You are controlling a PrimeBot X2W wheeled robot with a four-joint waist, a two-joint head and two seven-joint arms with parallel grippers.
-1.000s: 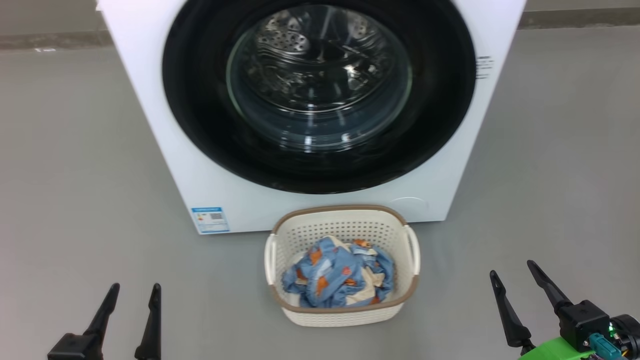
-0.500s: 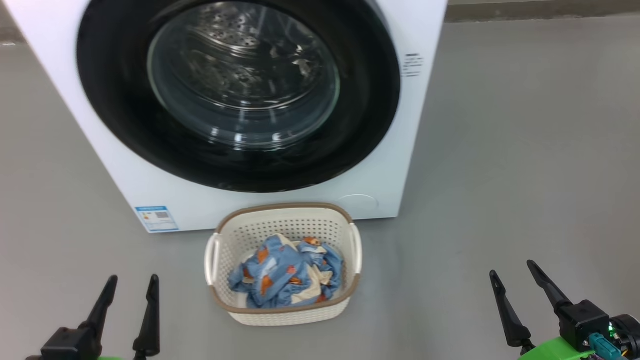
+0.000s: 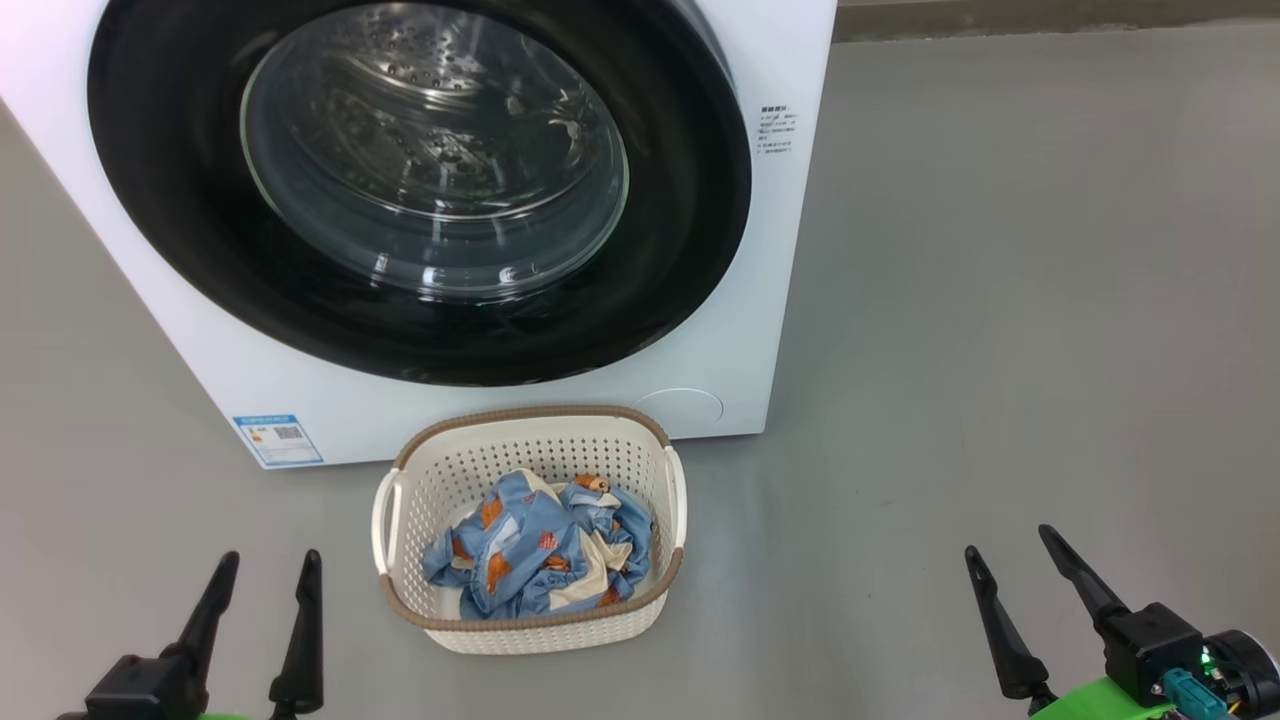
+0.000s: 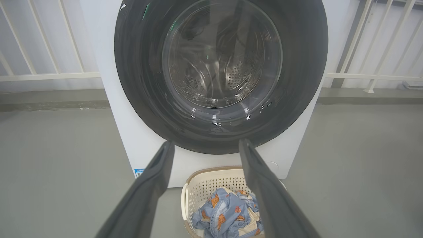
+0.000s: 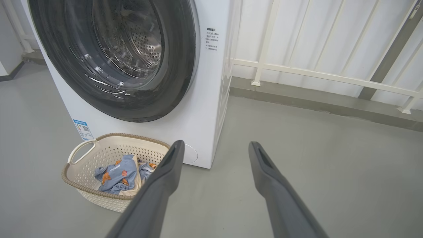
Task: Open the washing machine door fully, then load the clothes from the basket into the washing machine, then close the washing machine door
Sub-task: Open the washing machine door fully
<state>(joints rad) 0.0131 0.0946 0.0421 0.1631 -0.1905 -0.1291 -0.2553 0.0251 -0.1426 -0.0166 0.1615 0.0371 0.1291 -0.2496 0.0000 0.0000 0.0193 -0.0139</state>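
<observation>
Floor (image 3: 1000, 300) widens as the view swings right, door (image 3: 430, 160) yet unopened; left gripper (image 3: 272, 555), right gripper (image 3: 1006, 540) both gape empty

washing machine door (image 3: 420, 170): glossy black rim; smooth clear glass bowl with reflections
washing machine (image 3: 770, 280): smooth white body, light gloss
drum (image 3: 400, 60): shiny perforated steel
label (image 3: 278, 440), at 7 o'clock from the door: blue printed sticker
basket (image 3: 540, 635): matt cream perforated plastic, brown woven-look rim
clothes (image 3: 535, 550): soft crumpled cloth, matt
floor (image 3: 1000, 350): smooth grey, dull sheen
</observation>
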